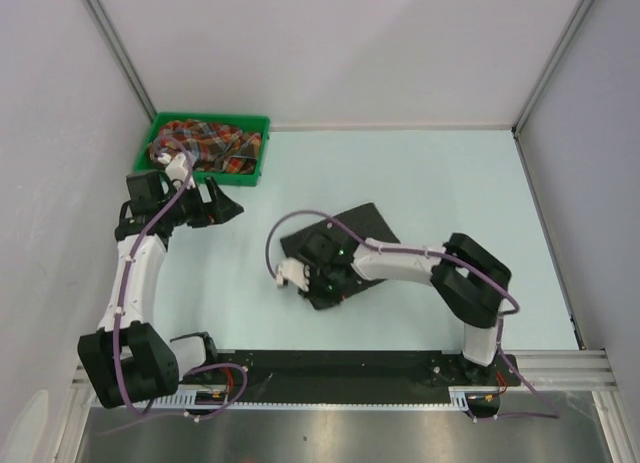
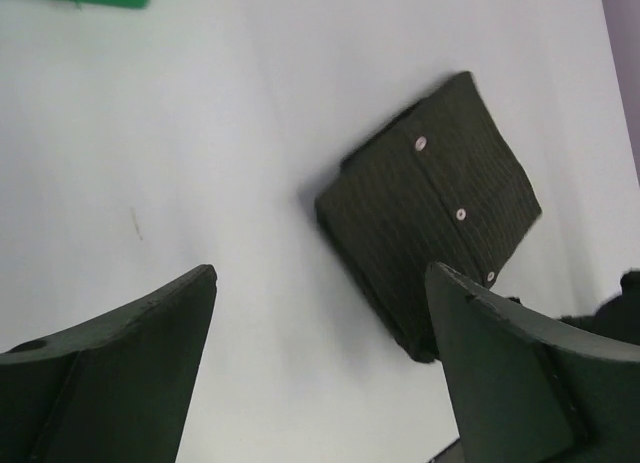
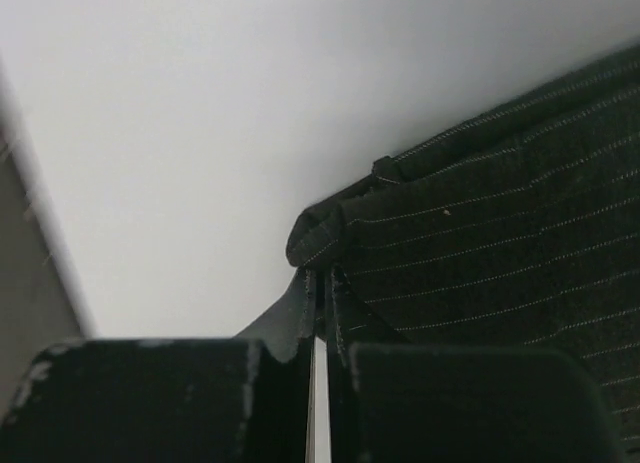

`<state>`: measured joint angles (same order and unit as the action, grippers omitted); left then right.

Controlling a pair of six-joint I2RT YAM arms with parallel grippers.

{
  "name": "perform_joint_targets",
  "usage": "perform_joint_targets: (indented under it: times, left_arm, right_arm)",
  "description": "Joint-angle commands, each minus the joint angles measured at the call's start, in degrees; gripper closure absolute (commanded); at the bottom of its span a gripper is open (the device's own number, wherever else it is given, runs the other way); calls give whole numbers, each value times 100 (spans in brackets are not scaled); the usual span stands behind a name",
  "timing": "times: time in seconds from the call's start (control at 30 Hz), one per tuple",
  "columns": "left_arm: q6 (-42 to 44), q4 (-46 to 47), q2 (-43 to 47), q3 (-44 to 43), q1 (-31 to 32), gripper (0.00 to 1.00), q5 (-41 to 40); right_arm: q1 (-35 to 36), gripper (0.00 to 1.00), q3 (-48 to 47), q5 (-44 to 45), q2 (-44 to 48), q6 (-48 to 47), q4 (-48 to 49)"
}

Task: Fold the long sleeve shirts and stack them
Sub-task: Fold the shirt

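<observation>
While our right gripper is pinching the black shirt, frame centre, we are favouring a low, quick pull; left gripper is gaping empty; plaid shirt is lying in bin, upper left.

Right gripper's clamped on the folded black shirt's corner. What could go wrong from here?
The right gripper seems to pinch only a corner of the black pinstriped shirt; pulling could undo the fold or slip off. The plaid shirt lies crumpled in the green bin; the open left gripper might snag the bin when grabbing it.
</observation>
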<state>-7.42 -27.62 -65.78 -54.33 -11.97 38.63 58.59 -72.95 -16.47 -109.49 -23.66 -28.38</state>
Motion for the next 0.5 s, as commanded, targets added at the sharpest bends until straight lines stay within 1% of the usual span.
perform_joint_targets:
  times: [0.0, 0.03, 0.07, 0.1, 0.13, 0.17, 0.2, 0.23, 0.27, 0.3, 0.33, 0.37, 0.4, 0.43, 0.47]
  left_arm:
    - [478, -51, -425, 1, 185, 11, 1180]
    - [548, -112, -514, 18, 299, 12, 1330]
    - [653, -95, -593, 62, 587, 12, 1453]
    - [698, -86, -785, 158, 764, 12, 1445]
    - [733, -8, -900, 194, 949, 12, 1454]
    - [725, 28, -1050, 255, 1333, 12, 1489]
    - [733, 28, -1199, 273, 1494, 12, 1507]
    - [733, 63, -1514, 291, 1713, 12, 1516]
    - [725, 89, -1647, 343, 1802, 12, 1550]
    - [724, 177, -1762, 396, 1855, 12, 1612]
    - [637, 239, -1989, 457, 1925, 12, 1656]
    - [593, 283, -2096, 606, 1961, 12, 1674]
    - [540, 448, -2184, 694, 1987, 12, 1717]
    - [427, 563, -2281, 800, 2040, 14, 1761]
    - [347, 695, -2308, 914, 2067, 14, 1770]
  right_arm:
    - [776, 100, 1105, -1042, 1095, -1815, -2108]
    - [855, 100, 1594, -999, 1245, -2200, -2267]
    - [908, 100, 1808, -929, 1542, -2387, -2460]
    - [1022, 95, 2019, -806, 1675, -2467, -2470]
    - [1058, 89, 2422, -536, 1816, -2564, -2479]
    - [1084, 79, 2547, -385, 1922, -2678, -2523]
    - [1067, 55, 2662, -244, 2097, -2661, -2541]
    - [1006, 48, 2741, -25, 2186, -2627, -2567]
    - [918, 42, 2725, 47, 2265, -2557, -2628]
    - [796, 31, 2672, 47, 2466, -2495, -2672]
    - [455, 20, 2567, -83, 2503, -2494, -2768]
    - [278, 16, 2236, -163, 2512, -2355, -2978]
    - [32, 13, 2067, -285, 2529, -2284, -3041]
    - [-423, 12, 1883, -730, 2555, -2231, -3190]
    - [-671, 12, 1724, -987, 2556, -2205, -3261]
